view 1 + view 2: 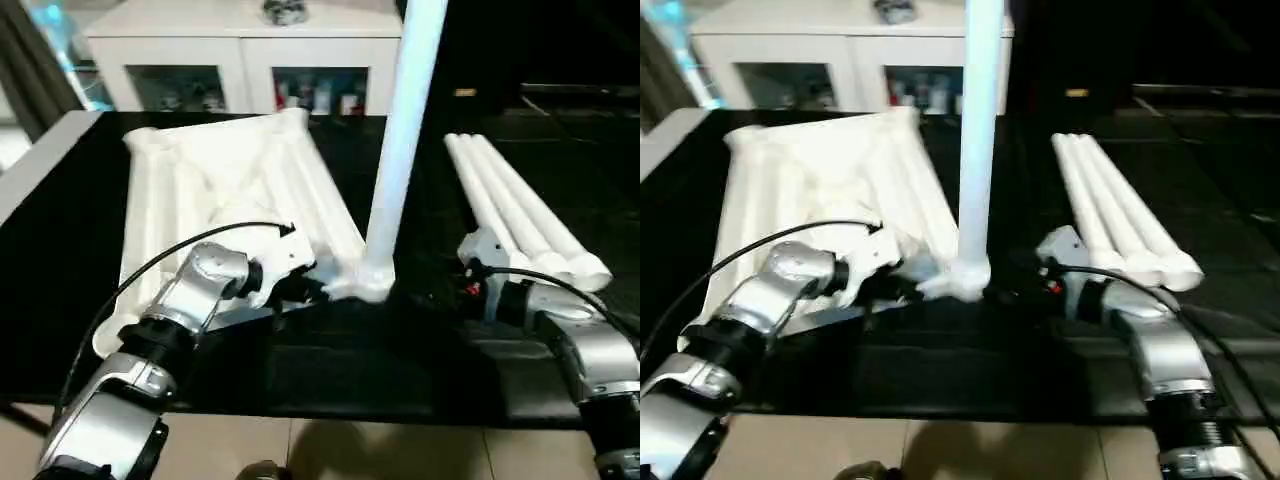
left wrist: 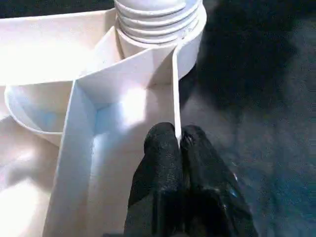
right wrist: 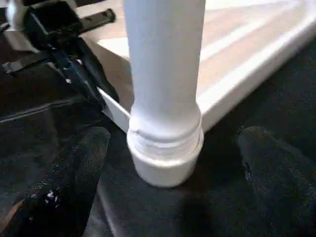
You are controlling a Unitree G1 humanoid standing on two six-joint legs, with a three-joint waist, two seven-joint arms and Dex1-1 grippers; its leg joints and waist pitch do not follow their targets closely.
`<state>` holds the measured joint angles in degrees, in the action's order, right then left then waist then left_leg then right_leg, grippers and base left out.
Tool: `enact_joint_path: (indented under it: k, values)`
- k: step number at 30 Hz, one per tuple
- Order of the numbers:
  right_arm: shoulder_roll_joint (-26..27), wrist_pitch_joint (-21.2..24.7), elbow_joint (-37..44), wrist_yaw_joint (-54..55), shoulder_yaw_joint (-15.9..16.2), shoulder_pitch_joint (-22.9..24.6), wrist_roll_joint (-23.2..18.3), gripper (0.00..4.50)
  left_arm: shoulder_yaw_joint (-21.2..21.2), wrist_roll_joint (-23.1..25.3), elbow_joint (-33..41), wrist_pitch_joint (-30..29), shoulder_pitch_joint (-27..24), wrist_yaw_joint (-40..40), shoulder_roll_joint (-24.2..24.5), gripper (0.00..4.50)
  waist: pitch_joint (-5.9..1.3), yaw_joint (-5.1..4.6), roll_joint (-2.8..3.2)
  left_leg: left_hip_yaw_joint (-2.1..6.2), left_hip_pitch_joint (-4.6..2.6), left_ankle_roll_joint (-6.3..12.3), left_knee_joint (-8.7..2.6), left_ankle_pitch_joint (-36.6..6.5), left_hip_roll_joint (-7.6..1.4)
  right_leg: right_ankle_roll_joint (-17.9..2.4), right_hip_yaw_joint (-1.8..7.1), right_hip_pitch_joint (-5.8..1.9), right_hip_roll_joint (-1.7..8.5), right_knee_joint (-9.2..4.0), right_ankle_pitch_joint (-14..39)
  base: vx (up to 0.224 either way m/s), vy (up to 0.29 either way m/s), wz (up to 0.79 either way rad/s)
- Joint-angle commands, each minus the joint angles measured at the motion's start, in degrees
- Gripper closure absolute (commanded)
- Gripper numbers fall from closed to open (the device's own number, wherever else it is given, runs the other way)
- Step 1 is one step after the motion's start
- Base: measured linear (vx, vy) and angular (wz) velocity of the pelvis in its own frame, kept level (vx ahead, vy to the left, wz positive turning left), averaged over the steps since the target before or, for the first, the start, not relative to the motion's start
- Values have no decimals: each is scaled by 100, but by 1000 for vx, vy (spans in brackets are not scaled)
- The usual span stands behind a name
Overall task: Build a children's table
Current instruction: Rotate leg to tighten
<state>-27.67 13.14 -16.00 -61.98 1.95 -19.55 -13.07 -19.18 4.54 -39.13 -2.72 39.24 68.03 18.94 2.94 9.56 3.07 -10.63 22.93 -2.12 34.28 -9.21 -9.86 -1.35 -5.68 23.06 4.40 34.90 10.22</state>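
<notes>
The white tabletop (image 1: 230,180) lies upside down on the black table, ribbed underside up. One white leg (image 1: 400,140) stands upright in its near right corner socket (image 1: 372,285), threaded collar (image 2: 158,19) seated in it. My left gripper (image 2: 178,140) is shut on the tabletop's thin rim wall (image 2: 175,89) just beside that socket. My right gripper (image 3: 173,143) is open, one black finger (image 3: 79,168) on each side of the leg's base, apart from it. Three spare legs (image 1: 525,215) lie side by side to the right.
A white glass-door cabinet (image 1: 240,60) stands behind the black table. The table's front edge (image 1: 320,405) runs just before my forearms, with tiled floor below. Black cables loop over both wrists.
</notes>
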Motion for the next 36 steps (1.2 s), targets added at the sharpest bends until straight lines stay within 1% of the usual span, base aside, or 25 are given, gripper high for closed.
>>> enact_joint_path:
  k: [1,2,3,4,5,6,7,8,10,11,13,15,16,17,20,21,24,25,26,27,30,32,36]
  values:
    - [-72,-104,39,-192,89,-60,-25,5,-141,-47,28,256,130,267,13,450,-433,-10,-23,180,-176,453,-367,-1358,-427,-1090,332,-265,543,-455,1210,0,0,0]
    - [-104,-210,36,-385,235,-86,-8,5,-208,-75,17,392,129,503,32,450,-431,-3,-23,186,-174,427,-375,-1406,-428,-1092,332,-265,544,-454,1232,0,0,0]
    - [-104,-210,36,-385,235,-86,-8,5,-208,-75,17,392,129,503,32,450,-430,1,-24,187,-176,401,-379,-1484,-431,-1076,335,-268,557,-457,1297,0,0,0]
    - [-107,-275,41,-495,324,-94,2,5,-251,-92,49,427,117,628,42,450,-428,1,-27,186,-177,390,-382,-1488,-433,-1078,338,-266,559,-458,1308,0,0,0]
    - [-107,-275,41,-495,324,-94,2,5,-251,-92,49,427,117,628,42,450,-426,6,-26,189,-175,381,-386,-1510,-433,-1071,340,-266,561,-464,1345,0,0,0]
    - [-115,-333,42,-589,394,-100,9,5,-279,-105,62,464,109,729,50,450,-427,6,-23,190,-174,376,-385,-1504,-431,-1078,340,-268,559,-456,1333,0,0,0]
    - [-110,-366,8,-664,473,-118,38,5,-321,-134,128,477,81,854,53,450,-428,14,-37,187,-174,384,-384,-1497,-430,-1073,340,-269,563,-463,1339,0,0,0]
    - [-104,-385,-39,-711,522,-140,63,5,-353,-149,176,481,60,924,52,450,-431,20,-28,191,-171,391,-383,-1468,-432,-1089,339,-269,561,-452,1319,0,0,0]
    - [-95,-368,-92,-771,554,-167,73,5,-382,-150,198,535,43,1004,53,450,-435,24,-34,191,-167,398,-379,-1440,-433,-1109,339,-272,561,-443,1269,0,0,0]
    - [-73,-361,-150,-823,576,-204,81,22,-425,-124,217,590,26,1063,61,450,-435,33,-39,190,-166,411,-378,-1414,-438,-1119,343,-272,567,-442,1246,0,0,0]
    - [-73,-353,-167,-859,591,-217,81,40,-436,-117,221,599,24,1072,61,450,-432,29,-37,189,-162,412,-379,-1401,-437,-1126,342,-271,563,-437,1241,0,0,0]
    - [-80,-341,-198,-930,626,-240,81,43,-450,-101,209,633,27,1089,62,450,-432,29,-44,190,-159,417,-377,-1431,-433,-1118,338,-275,564,-439,1290,0,0,0]
    - [-80,-341,-198,-930,626,-240,81,52,-450,-101,209,633,27,1089,62,450,-434,26,-43,190,-159,414,-377,-1426,-432,-1117,337,-278,565,-439,1296,0,0,0]
    - [-95,-306,-213,-992,656,-248,75,77,-453,-94,193,671,31,1118,66,450,-435,26,-37,191,-160,412,-376,-1410,-433,-1118,335,-276,561,-439,1289,0,0,0]
    - [-120,-295,-243,-1061,687,-255,71,89,-445,-87,147,734,45,1151,64,450,-439,24,-41,190,-156,424,-372,-1383,-432,-1111,337,-281,561,-435,1267,0,0,0]
    - [-135,-325,-265,-1087,704,-258,62,110,-438,-81,124,756,52,1169,60,450,-445,24,-41,189,-157,435,-368,-1334,-432,-1125,336,-281,556,-425,1186,0,0,0]
    - [-166,-348,-298,-1149,735,-255,38,131,-435,-60,85,798,67,1159,54,450,-446,27,-44,185,-155,458,-361,-1315,-431,-1153,335,-282,556,-419,1120,0,0,0]
    - [-177,-357,-319,-1178,748,-255,32,153,-437,-56,72,808,73,1157,54,450,-444,27,-42,186,-157,465,-363,-1325,-432,-1146,332,-281,555,-424,1153,0,0,0]
    - [-177,-357,-319,-1178,748,-255,32,164,-437,-56,72,808,73,1157,54,450,-441,24,-41,188,-155,461,-365,-1339,-433,-1142,332,-281,557,-426,1180,0,0,0]
    - [-181,-364,-335,-1207,752,-254,37,170,-446,-58,67,815,76,1155,59,450,-440,26,-54,185,-157,453,-363,-1350,-429,-1130,333,-281,558,-432,1225,0,0,0]
    - [-176,-380,-386,-1249,767,-266,51,179,-459,-63,58,829,76,1157,68,450,-442,30,-49,186,-159,449,-363,-1336,-433,-1122,334,-279,557,-430,1244,0,0,0]
    - [-172,-385,-411,-1258,779,-272,57,204,-461,-60,54,834,76,1154,71,450,-441,28,-52,186,-157,455,-362,-1337,-434,-1126,334,-280,558,-428,1250,0,0,0]
    - [-157,-386,-438,-1267,816,-252,67,212,-458,-57,68,816,59,1155,72,450,-447,29,-53,186,-157,463,-357,-1309,-430,-1137,332,-281,558,-425,1215,0,0,0]
